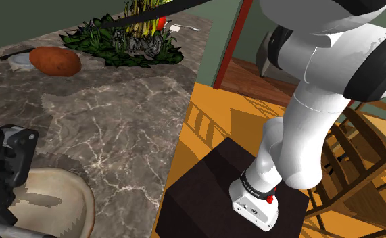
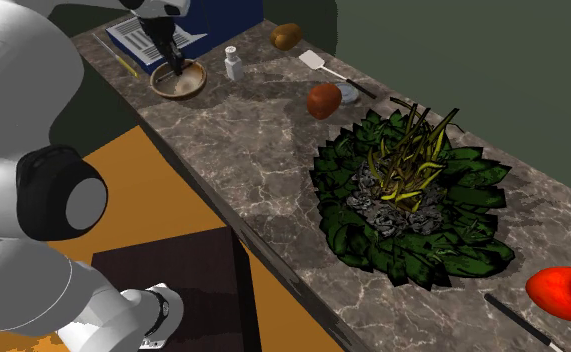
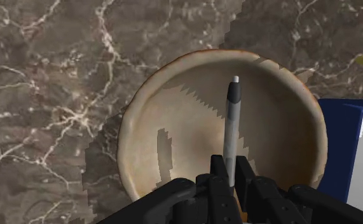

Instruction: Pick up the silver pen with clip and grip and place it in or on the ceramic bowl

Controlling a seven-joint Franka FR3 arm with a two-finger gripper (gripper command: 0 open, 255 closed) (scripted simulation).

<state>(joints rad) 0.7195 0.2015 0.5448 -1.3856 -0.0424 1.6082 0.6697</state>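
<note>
A grey-silver pen with a dark tip [image 3: 232, 121] lies nearly level between my fingers, its tip pointing out across the beige ceramic bowl [image 3: 173, 73]. My gripper [image 3: 231, 175] is shut on the pen's other end, directly above the bowl's inside. In the second exterior view the gripper [image 2: 173, 62] hangs just over the bowl [image 2: 178, 84] at the far end of the marble counter. In the shoulder view the bowl [image 1: 49, 203] lies at the lower left beside the black hand [image 1: 2, 176].
A blue book [image 2: 153, 35] and a yellow pencil [image 2: 118, 52] lie close behind the bowl. A white bottle [image 2: 233, 64], a spatula [image 2: 333, 72], a reddish-brown lump [image 2: 323, 100], a leafy plant [image 2: 413, 190] and a red apple [image 2: 568, 293] line the counter.
</note>
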